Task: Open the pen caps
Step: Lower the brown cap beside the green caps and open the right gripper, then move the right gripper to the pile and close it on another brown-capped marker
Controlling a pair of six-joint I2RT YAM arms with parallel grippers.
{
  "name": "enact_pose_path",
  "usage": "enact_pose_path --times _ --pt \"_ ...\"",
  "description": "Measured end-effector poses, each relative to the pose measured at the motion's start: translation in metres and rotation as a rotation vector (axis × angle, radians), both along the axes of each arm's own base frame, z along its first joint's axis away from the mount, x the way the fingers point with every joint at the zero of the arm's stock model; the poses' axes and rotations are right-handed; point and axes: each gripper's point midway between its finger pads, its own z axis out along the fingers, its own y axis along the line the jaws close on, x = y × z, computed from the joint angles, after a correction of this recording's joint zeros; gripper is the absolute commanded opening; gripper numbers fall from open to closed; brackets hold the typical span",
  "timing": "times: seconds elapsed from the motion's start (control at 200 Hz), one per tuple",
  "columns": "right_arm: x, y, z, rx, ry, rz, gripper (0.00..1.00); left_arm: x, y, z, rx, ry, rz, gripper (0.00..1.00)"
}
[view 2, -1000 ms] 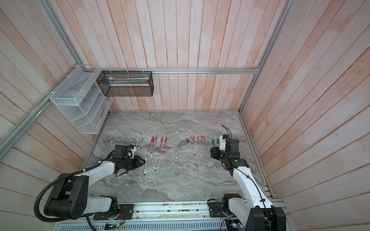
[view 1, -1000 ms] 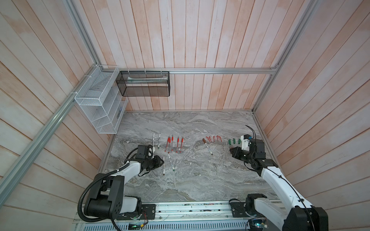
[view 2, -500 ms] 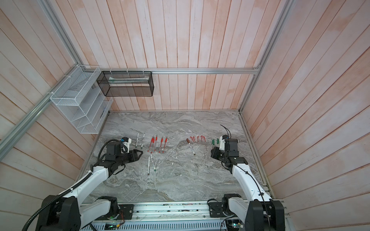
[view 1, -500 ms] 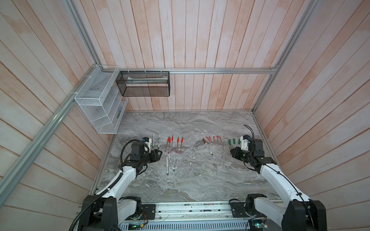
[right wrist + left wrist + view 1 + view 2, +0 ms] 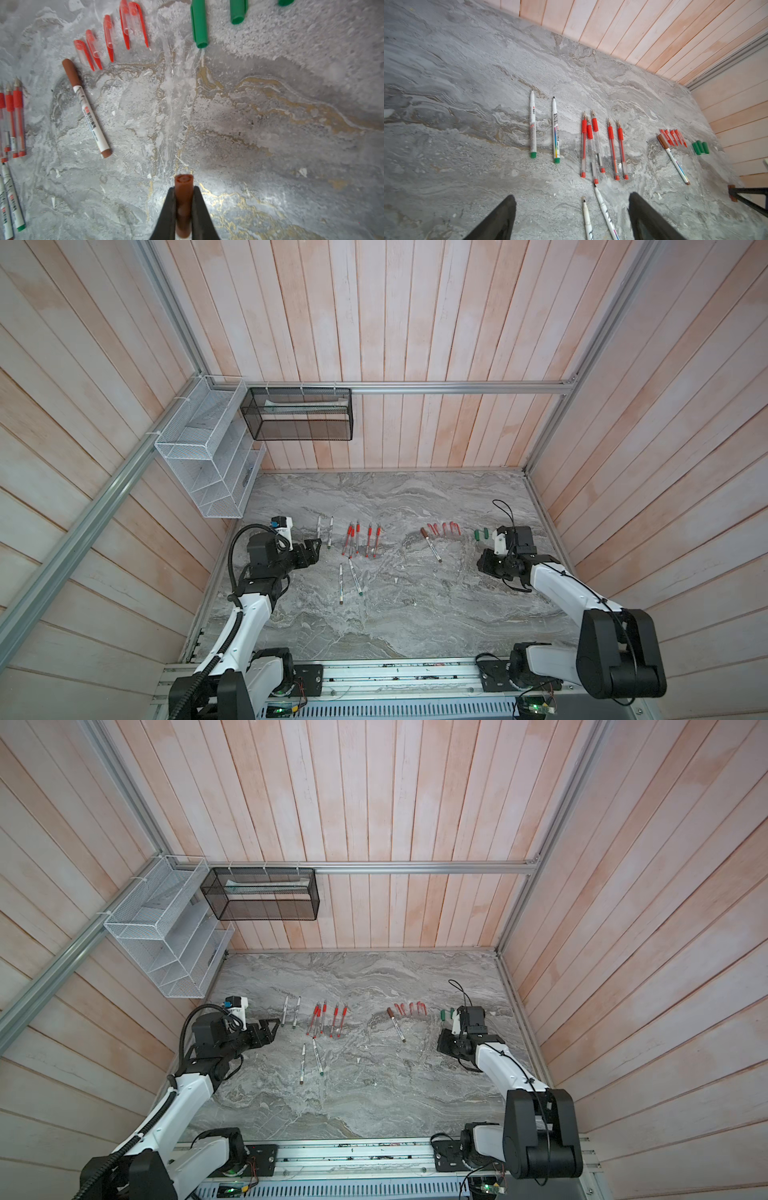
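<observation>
My left gripper [image 5: 314, 549] [image 5: 572, 207] is open and empty, hovering over two uncapped white markers [image 5: 347, 583] [image 5: 593, 216]. My right gripper [image 5: 184, 193] [image 5: 483, 568] is shut on a brown pen cap [image 5: 184, 199], held above the table. Loose pen caps lie ahead of it: slim red ones [image 5: 108, 39] [image 5: 444, 528] and green ones [image 5: 199, 27] [image 5: 481, 534]. One white marker [image 5: 89, 112] [image 5: 431, 546] still wears its brown cap [image 5: 71, 72]. Uncapped red gel pens [image 5: 361, 539] [image 5: 602, 145] and two green-ended markers [image 5: 324, 531] [image 5: 544, 126] lie in rows.
A white wire rack [image 5: 208, 464] and a black mesh basket [image 5: 299, 414] hang on the walls at the back left. Wooden walls close the marble table [image 5: 395, 614] on three sides. A metal rail [image 5: 395, 676] with the arm bases runs along the front.
My left gripper has opened wide and drawn back from the two white markers, towards the far left. The right gripper has moved down with the brown cap.
</observation>
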Motion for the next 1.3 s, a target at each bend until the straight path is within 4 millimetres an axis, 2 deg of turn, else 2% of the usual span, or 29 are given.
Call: enact_pose_path --times 0.285,0.675,1.045,1.22,1.3 --pt "0.009 -0.005 -0.013 -0.042 0.042 0.011 0.00 0.002 0.015 0.001 0.048 -0.016 0.041 0.93" --pt "0.005 -0.009 -0.034 -0.089 0.107 0.016 0.10 0.004 0.022 0.000 0.084 -0.022 0.054 0.94" --pt "0.011 -0.009 -0.033 -0.134 0.093 0.035 0.28 0.003 0.022 0.001 0.085 -0.022 0.053 0.94" --pt "0.011 -0.013 -0.031 -0.158 0.099 0.034 0.30 0.004 0.023 0.001 0.091 -0.022 0.061 0.94" --pt "0.013 -0.013 -0.022 -0.160 0.086 0.032 0.31 0.004 0.023 0.001 0.090 -0.022 0.061 0.94"
